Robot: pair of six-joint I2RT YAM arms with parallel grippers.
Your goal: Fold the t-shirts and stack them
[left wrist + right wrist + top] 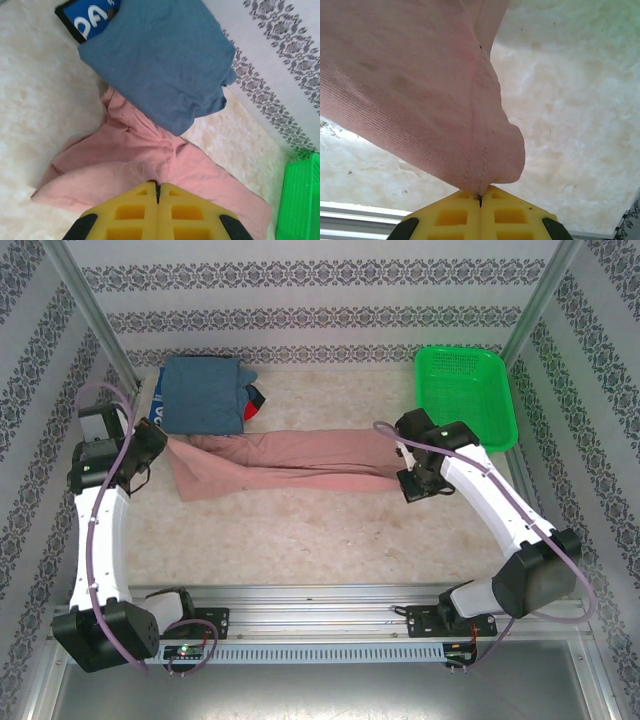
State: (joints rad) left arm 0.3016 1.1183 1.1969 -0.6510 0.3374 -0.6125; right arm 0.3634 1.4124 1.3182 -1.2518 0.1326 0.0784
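The step in hand looks like the fold of the dusty-pink t-shirt [290,462]. It is drawn out into a long narrow band, held at both ends. The left fingers [157,186] are closed tight on the end farthest from the green basket [505,410]. The right fingers [480,194] are pinched shut on a stitched hem at the end nearest the basket, just off its near-left corner.

Between the two grips the cloth hangs above the desk [300,550], already doubled lengthwise by the look of it. It is creased and slack along its middle, and wider and more rumpled at the end away from the basket.

Well to the left of the basket sits the pile of folded shirts. A blue-grey one [203,395] is on top, a red edge [257,398] shows at the side facing the basket, and a dark one with a blue-and-white print [89,21] peeks out beneath. The pink shirt's far end hangs close to this pile.

The next move probably calls for laying the band down on the desk and letting go. Both pinches need to hold until then and the cloth to stay clear, so it does not drag the pile askew.
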